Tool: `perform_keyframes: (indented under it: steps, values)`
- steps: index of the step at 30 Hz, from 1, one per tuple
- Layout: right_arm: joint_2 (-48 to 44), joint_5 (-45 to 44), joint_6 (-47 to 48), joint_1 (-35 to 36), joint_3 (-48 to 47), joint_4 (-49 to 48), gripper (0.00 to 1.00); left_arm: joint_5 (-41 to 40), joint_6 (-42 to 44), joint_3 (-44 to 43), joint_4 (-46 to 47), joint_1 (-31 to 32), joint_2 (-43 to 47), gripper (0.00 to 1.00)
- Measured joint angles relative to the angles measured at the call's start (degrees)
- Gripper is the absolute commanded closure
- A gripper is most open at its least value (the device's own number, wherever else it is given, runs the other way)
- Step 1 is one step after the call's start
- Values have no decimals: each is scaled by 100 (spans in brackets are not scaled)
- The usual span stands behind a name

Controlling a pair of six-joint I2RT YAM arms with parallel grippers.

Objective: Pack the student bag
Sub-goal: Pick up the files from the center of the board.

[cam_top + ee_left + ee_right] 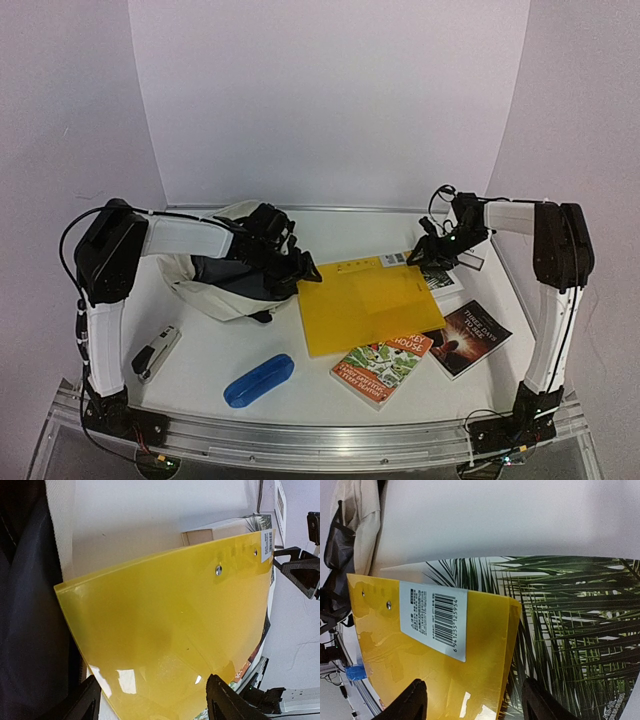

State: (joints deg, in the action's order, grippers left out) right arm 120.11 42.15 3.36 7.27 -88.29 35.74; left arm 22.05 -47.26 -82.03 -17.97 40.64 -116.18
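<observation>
The student bag (205,290), cream with dark lining, lies at the back left and shows in the left wrist view (25,605) and the right wrist view (355,515). A yellow plastic folder (368,300) lies flat in the middle, its left edge by the bag's mouth. My left gripper (300,268) is open over the folder's left edge (165,630), its fingers (225,702) spread on either side. My right gripper (440,247) is open over the folder's far right corner (485,645), beside the barcode label (432,617).
A palm-cover book (445,275) lies under the folder's right corner (570,630). A dark book (470,337) and a colourful book (382,365) lie front right. A blue pencil case (258,380) and a stapler (155,352) lie front left.
</observation>
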Motion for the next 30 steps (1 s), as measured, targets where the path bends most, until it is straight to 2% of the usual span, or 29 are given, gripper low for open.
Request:
perform_keyframes:
  steps: [5, 13, 21, 23, 27, 30]
  values:
    - [132, 167, 54, -48, -86, -12, 48, 161, -104, -22, 257, -9, -324, 27]
    - [193, 187, 102, -59, -129, -32, 54, -5, -275, -191, 38, -16, -451, 24]
    - [215, 166, 202, -59, -129, -45, 55, -137, -396, -150, -141, -15, -449, 24]
    - [222, 204, 217, -59, -129, -61, 55, -69, -370, -150, -73, -15, -453, 29]
    - [284, 367, 269, -61, -151, -113, 55, 200, -299, -28, 512, -22, -460, 49]
    - [300, 434, 327, -82, -173, -119, 56, 312, -261, 385, 1116, -65, -387, 63]
